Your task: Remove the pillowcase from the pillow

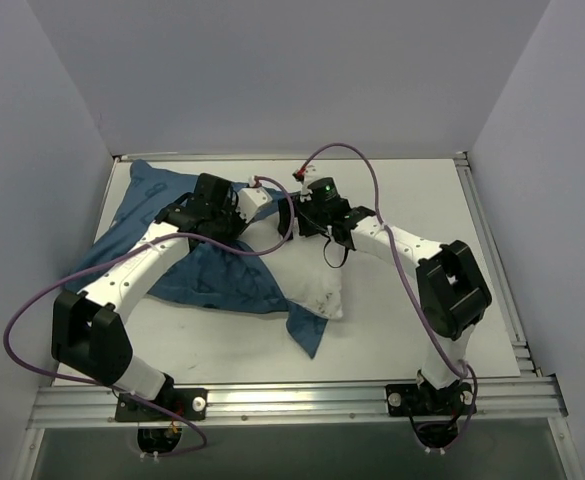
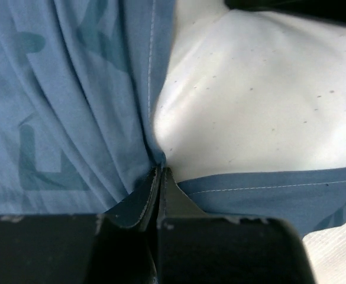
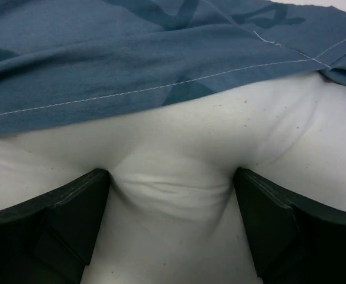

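The dark blue lettered pillowcase (image 1: 147, 215) lies bunched at the table's left, with one corner (image 1: 308, 335) under the pillow's near end. The white pillow (image 1: 310, 278) sticks out of it in the middle. My left gripper (image 1: 255, 200) is shut on the pillowcase hem (image 2: 261, 192) at the pillow's far end; its fingertips (image 2: 167, 183) meet on the blue fabric (image 2: 72, 94), next to the white pillow (image 2: 249, 100). My right gripper (image 1: 298, 216) pinches a wrinkled bulge of pillow (image 3: 171, 195) between its fingers (image 3: 84, 204). The pillowcase edge (image 3: 131, 71) lies just beyond.
Grey walls stand close around the white table (image 1: 422, 200). Metal rails run along the near edge (image 1: 302, 400) and the right edge (image 1: 492, 250). Purple cables (image 1: 372, 170) loop over both arms. The two wrists are close together at the table's far middle.
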Robot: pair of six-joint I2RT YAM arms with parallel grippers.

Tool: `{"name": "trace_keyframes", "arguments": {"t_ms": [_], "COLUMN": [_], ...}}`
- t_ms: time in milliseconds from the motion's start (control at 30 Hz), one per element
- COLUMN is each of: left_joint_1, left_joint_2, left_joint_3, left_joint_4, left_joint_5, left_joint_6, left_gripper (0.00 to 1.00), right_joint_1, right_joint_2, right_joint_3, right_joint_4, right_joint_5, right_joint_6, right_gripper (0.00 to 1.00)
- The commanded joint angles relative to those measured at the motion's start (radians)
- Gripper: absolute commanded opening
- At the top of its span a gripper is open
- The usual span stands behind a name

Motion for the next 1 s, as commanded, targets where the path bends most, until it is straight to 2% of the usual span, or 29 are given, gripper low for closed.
{"name": "trace_keyframes", "arguments": {"t_ms": [0,33,67,100,133,200,267,300,367,400,433,500,633,800,900,967], "left_joint_1": [0.011,0.011,0.011,0.011,0.011,0.011,0.011,0.011,0.011,0.009,0.002,-0.017,-0.124,-0.169,-0.164,-0.158], "left_joint_2": [-0.031,-0.031,-0.029,-0.028,-0.023,-0.019,-0.017,-0.017,-0.014,-0.012,0.0,0.017,0.047,0.113,0.127,0.107], "left_joint_3": [-0.003,0.002,0.007,0.013,0.026,0.045,0.08,0.094,0.147,0.169,0.192,0.26,0.29,0.419,0.409,0.36], "left_joint_4": [-0.073,-0.073,-0.075,-0.078,-0.081,-0.096,-0.113,-0.118,-0.133,-0.141,-0.149,-0.184,-0.202,-0.247,-0.256,-0.259], "left_joint_5": [0.041,0.041,0.043,0.044,0.046,0.052,0.06,0.066,0.073,0.075,0.078,0.072,-0.008,0.001,0.033,0.113], "left_joint_6": [-0.025,-0.028,-0.029,-0.029,-0.032,-0.034,-0.032,-0.032,-0.035,-0.037,-0.039,-0.036,0.01,0.009,0.026,0.043], "left_gripper": [0.02,0.02,0.02,0.02,0.03,0.09,0.2,0.31,0.43,0.57,0.61,0.67,0.79,0.8,0.79,0.8], "right_joint_1": [0.07,0.076,0.078,0.082,0.09,0.098,0.101,0.104,0.113,0.128,0.14,0.186,0.237,0.265,0.263,0.26], "right_joint_2": [0.112,0.126,0.14,0.14,0.138,0.112,0.051,0.027,-0.068,-0.101,-0.134,-0.222,-0.34,-0.448,-0.501,-0.538], "right_joint_3": [-0.094,-0.123,-0.14,-0.157,-0.173,-0.224,-0.274,-0.29,-0.321,-0.347,-0.358,-0.391,-0.462,-0.534,-0.575,-0.603], "right_joint_4": [-0.006,0.007,0.022,0.053,0.065,0.099,0.124,0.148,0.173,0.2,0.212,0.243,0.306,0.361,0.378,0.398], "right_joint_5": [-0.088,-0.118,-0.129,-0.134,-0.122,-0.106,-0.089,-0.08,-0.053,-0.043,-0.034,0.001,0.011,-0.008,-0.005,-0.008], "right_joint_6": [-0.016,0.002,0.016,0.027,0.039,0.042,0.042,0.041,0.025,0.018,0.008,-0.016,-0.015,-0.012,0.016,0.033], "right_gripper": [0.85,0.66,0.53,0.18,0.0,0.0,0.0,0.0,0.0,0.0,0.0,0.0,0.0,0.0,0.0,0.0]}}
